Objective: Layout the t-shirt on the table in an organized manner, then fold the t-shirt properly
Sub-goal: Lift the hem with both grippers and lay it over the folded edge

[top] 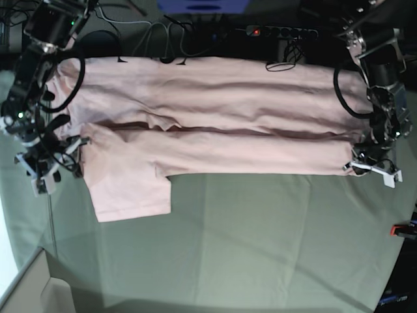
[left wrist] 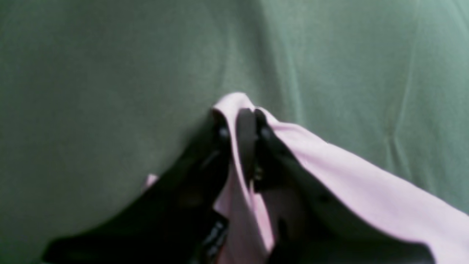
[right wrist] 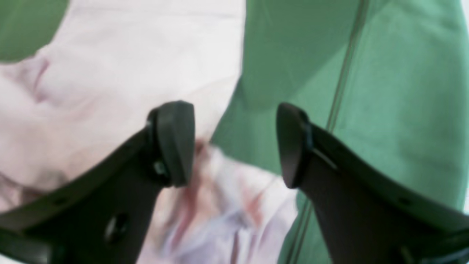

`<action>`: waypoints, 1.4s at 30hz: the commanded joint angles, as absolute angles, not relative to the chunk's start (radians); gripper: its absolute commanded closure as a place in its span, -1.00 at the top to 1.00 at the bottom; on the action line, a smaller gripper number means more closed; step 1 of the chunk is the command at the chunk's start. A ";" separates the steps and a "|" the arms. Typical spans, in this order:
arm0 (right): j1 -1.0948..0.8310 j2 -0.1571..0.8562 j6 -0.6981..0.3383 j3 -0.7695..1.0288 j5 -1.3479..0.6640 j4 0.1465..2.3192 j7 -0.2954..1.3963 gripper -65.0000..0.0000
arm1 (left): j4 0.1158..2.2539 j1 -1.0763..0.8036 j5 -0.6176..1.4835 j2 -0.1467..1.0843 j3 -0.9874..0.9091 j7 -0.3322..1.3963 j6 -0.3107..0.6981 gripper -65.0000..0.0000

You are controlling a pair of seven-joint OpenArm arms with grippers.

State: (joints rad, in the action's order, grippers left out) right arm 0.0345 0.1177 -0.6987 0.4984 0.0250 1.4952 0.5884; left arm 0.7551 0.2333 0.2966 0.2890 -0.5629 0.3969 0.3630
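The pale pink t-shirt [top: 215,124] lies stretched across the far half of the grey-green table [top: 260,235], its near long side folded over, with one sleeve [top: 130,192] sticking out toward me at the left. My left gripper [top: 357,166] is at the shirt's right end, and the left wrist view shows it [left wrist: 242,117] shut on a pinch of the pink fabric [left wrist: 348,176], just above the table cloth [left wrist: 91,91]. My right gripper [top: 65,156] is at the shirt's left end. In the right wrist view it [right wrist: 232,145] is open and empty, over the shirt's edge [right wrist: 128,73] and the cloth [right wrist: 384,110].
A red clamp [top: 404,229] sits on the table's right edge. A power strip [top: 280,31] and loose cables [top: 176,49] lie behind the shirt at the far edge. A pale box [top: 32,287] stands at the near left corner.
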 commanded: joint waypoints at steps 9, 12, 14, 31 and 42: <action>0.050 0.127 -0.698 0.394 0.051 1.500 0.599 0.14 | 0.774 0.254 0.308 0.325 -0.565 0.378 0.366 -1.00; 0.050 0.122 -0.698 0.377 0.108 1.489 0.593 0.14 | 0.774 0.254 0.306 0.325 -0.565 0.378 0.366 -1.00; 0.050 0.120 -0.698 0.377 0.131 1.469 0.591 0.14 | 0.774 0.254 0.306 0.325 -0.565 0.378 0.366 -1.00; 0.114 0.120 -0.698 0.378 0.131 1.391 0.590 -1.00 | 0.777 0.297 0.311 0.325 -0.567 0.378 0.366 -1.00; 0.285 0.128 -0.698 0.384 0.130 1.392 0.588 -1.00 | 0.952 0.341 0.311 0.315 -0.567 0.380 0.366 -1.00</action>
State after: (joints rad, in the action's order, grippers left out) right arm 0.2611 0.1146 -0.7017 0.3813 0.1421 1.3724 0.6140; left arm 0.9318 0.3161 0.3031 0.2974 -0.5625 0.4084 0.3668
